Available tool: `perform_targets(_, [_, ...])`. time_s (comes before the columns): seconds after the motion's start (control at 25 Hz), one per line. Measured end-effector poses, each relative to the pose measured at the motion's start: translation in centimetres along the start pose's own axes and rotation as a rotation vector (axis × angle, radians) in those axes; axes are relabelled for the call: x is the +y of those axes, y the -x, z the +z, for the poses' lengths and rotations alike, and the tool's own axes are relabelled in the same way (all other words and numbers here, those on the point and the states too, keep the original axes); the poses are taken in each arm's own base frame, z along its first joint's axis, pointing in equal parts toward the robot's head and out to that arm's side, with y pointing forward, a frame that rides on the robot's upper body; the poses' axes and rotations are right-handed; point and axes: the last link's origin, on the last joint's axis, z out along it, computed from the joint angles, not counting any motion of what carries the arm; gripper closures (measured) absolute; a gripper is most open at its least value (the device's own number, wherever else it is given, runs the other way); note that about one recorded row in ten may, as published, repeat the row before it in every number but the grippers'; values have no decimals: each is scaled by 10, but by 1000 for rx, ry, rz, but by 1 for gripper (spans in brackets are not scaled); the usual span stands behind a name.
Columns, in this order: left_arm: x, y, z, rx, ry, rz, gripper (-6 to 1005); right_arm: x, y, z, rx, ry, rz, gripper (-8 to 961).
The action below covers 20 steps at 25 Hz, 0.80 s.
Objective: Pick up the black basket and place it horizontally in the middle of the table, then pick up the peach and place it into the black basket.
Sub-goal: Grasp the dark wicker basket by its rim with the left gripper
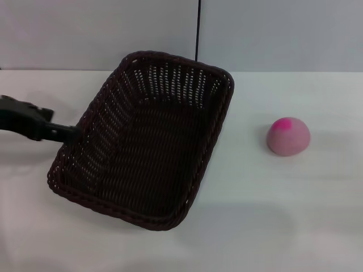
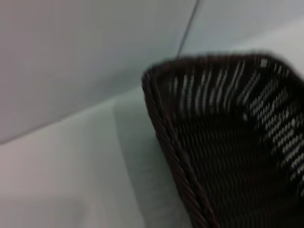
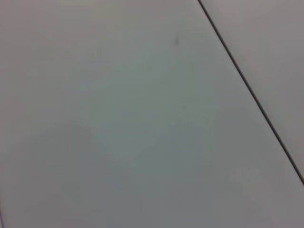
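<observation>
Gripper, left (image 1: 72,134), at black basket (image 1: 147,147) rim; grip unclear; no writing.

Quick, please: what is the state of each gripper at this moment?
Left gripper: at the left rim of the black basket; its grip and the fingers cannot be told.
Right gripper: not in view.

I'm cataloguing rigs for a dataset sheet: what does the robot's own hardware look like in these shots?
Only the left gripper shows, in the head view: matte black, blocky and angular, narrowing to a slim tip at the black basket rim. No cables, markings or labels are visible on it. The right arm and gripper appear in no view.
</observation>
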Motion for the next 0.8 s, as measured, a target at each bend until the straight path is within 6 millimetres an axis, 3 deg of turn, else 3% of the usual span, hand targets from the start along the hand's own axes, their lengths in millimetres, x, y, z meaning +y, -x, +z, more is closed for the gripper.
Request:
perform_targets(0.2, [16,-28,28,-127,-75,47,197,-2,1,-2,-9,-18,3,294])
perform_targets(0.8, [29,-53,62,-226,-141,48,197,-5,3,2,-24,-33,-1,295])
